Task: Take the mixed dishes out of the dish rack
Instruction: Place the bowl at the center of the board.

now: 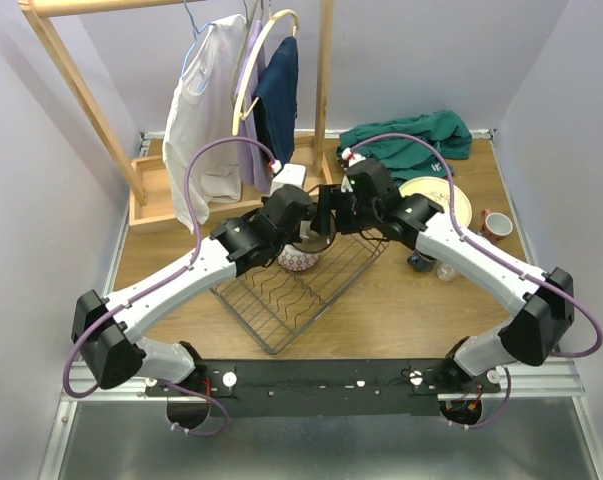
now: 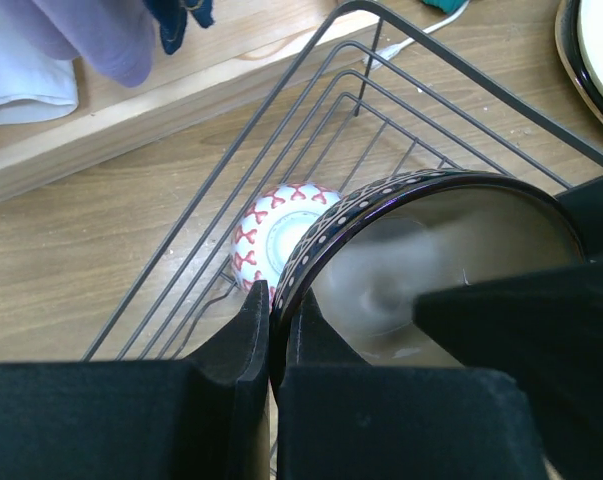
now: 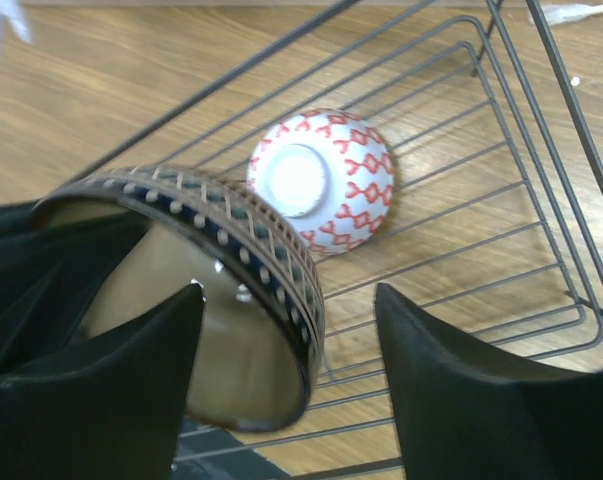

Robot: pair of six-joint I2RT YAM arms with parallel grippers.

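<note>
My left gripper [image 2: 277,305] is shut on the rim of the dark bowl [image 2: 431,260], which has a dotted band, and holds it tilted over the far end of the black wire dish rack [image 1: 281,300]. My right gripper [image 3: 288,300] is open and straddles the same bowl's rim [image 3: 281,270], one finger inside and one outside. Both grippers meet over the rack in the top view, left [image 1: 306,228] and right [image 1: 333,215]. A white bowl with a red pattern [image 3: 326,180] lies upside down in the rack below, and also shows in the left wrist view [image 2: 276,225].
Cream plates [image 1: 436,200], a red cup [image 1: 496,225], a dark cup [image 1: 421,262] and a clear glass [image 1: 445,271] stand on the table right of the rack. A wooden clothes rack [image 1: 161,195] with hanging clothes is behind, and a green cloth [image 1: 411,135] lies at the back right.
</note>
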